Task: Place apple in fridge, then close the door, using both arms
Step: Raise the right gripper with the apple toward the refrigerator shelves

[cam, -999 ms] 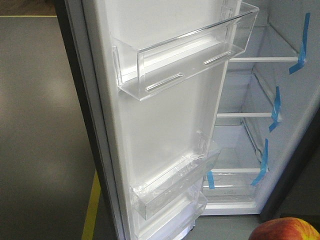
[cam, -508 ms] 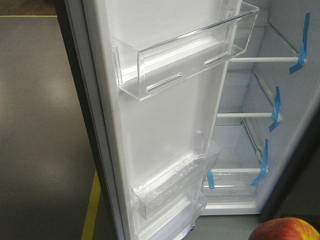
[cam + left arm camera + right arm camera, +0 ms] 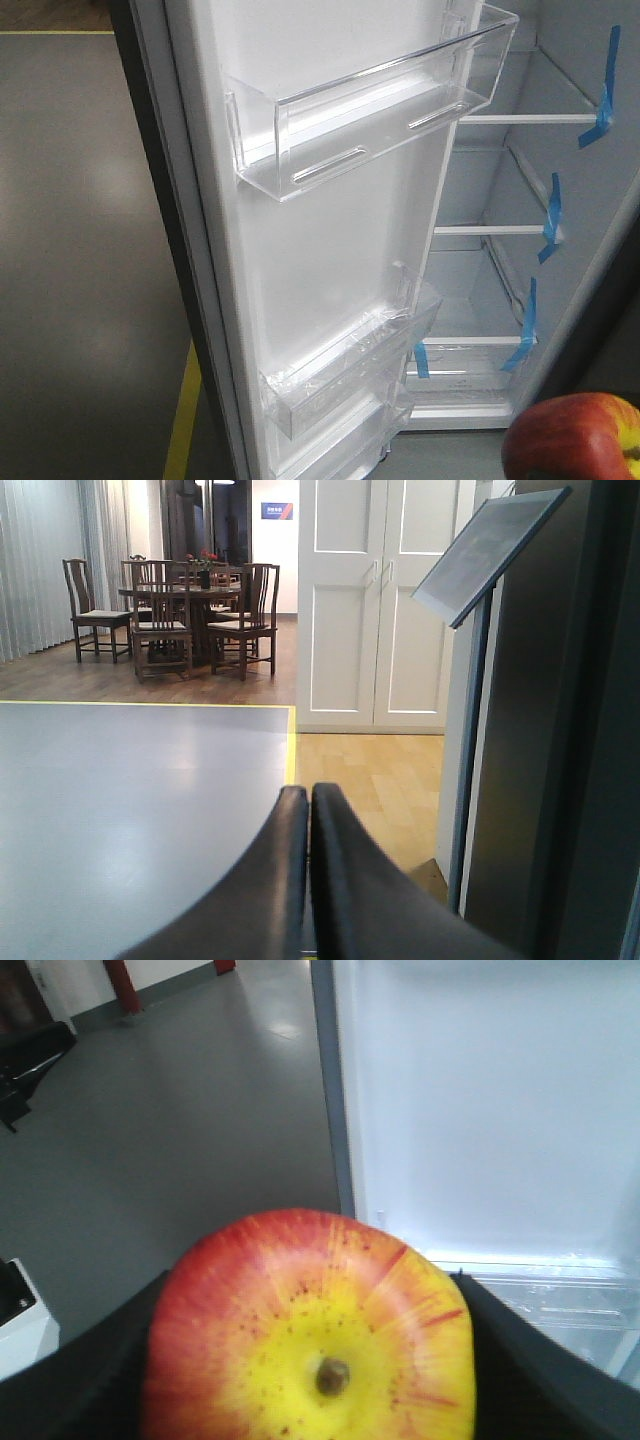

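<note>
Apple (image 3: 310,1330) pinched in the right gripper (image 3: 312,1390), stem end facing the wrist camera. Black fingers (image 3: 545,1370) press on both flanks. The fruit hides how far the pads wrap.

Front view: apple low in the bottom right corner, outside the fridge (image 3: 480,180), just before its open compartment. Not yet over any shelf (image 3: 495,230).

Left gripper (image 3: 308,792): fingers pressed together, nothing between them, pointing over grey floor. A dark upright panel (image 3: 560,730) is close on its right; probably the door's outer side, cannot confirm.

Door (image 3: 330,250) swung wide, white lining toward the camera, clear bins (image 3: 370,120) jutting from it. Shelf fronts marked with blue tape (image 3: 550,215).

Risks, as judged:
- Round, smooth skin in a two-finger pinch: a quick swing or a knock against a shelf edge or side wall could roll it loose, and it would drop to the floor.
- Set down on bare glass, it may roll toward the front lip.
- Left near the front, the door bins could strike it on closing.
- Door pushed before the right arm is out: arm gets trapped.
- Pressed-together left fingers pushing a flat panel could skid off the edge, leaving the door ajar.
</note>
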